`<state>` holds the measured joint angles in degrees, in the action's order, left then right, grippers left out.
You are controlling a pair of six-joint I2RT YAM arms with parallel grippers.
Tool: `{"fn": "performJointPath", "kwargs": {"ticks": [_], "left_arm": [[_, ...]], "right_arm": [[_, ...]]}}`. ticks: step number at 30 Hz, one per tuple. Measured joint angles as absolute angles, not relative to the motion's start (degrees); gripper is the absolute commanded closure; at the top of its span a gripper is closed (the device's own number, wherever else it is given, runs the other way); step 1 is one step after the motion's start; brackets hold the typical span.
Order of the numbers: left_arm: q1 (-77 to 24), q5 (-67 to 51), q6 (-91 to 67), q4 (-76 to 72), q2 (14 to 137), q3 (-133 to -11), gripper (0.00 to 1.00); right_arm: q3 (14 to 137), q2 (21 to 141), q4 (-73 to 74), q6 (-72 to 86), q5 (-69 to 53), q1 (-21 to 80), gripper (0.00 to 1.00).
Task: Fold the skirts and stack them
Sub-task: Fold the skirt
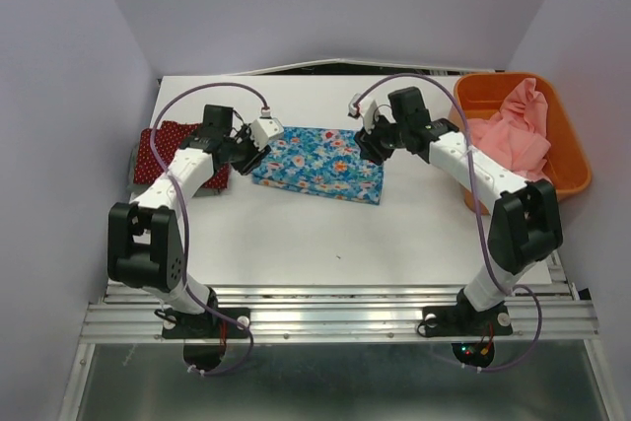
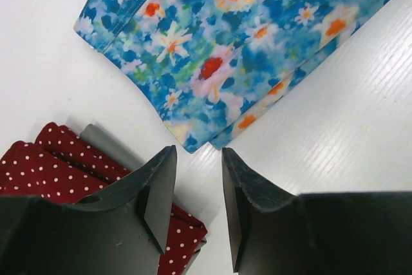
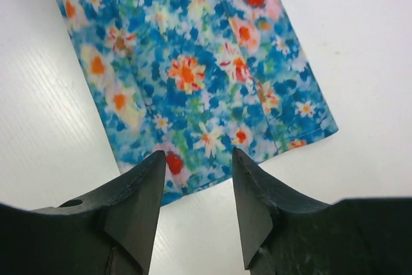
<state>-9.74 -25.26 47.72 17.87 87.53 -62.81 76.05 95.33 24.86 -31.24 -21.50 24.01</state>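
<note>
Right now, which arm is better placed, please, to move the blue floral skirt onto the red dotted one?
Probably left: the left gripper is open at the corner of the blue skirt nearest the red dotted skirt; the right gripper is at the far end.

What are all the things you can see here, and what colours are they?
blue flowery skirt: one, bright blue with orange and white flowers, folded flat in the middle of the table
dotted skirt: one, dark red with tiny white dots, folded at the table's left side
grey skirt: one, plain grey, only a strip showing against the dotted skirt
bin: one, orange, at the table's right side
pink cloth: one, pink, bunched up in the bin
table: one, white, under everything
arms: two, white and black, left arm and right arm
left gripper: black, open, at the blue skirt's corner
right gripper: black, open, at the blue skirt's edge
</note>
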Motion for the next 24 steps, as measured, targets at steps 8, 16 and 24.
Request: {"fn": "performJointPath", "kwargs": {"ticks": [8, 16, 24], "left_arm": [[-8.03, -26.33, 31.16, 14.24, 91.26, -62.74, 0.22], [-4.6, -33.45, 14.02, 7.46, 91.81, -56.1, 0.27], [-3.29, -40.64, 2.33, 2.09, 97.51, -53.87, 0.25]], "right_arm": [[81.25, 104.64, 31.59, -32.82, -23.0, 24.01, 0.5], [80.75, 107.39, 36.07, -32.95, -24.91, 24.01, 0.49], [75.92, 107.09, 35.99, -32.99, -24.51, 25.61, 0.49]]}}
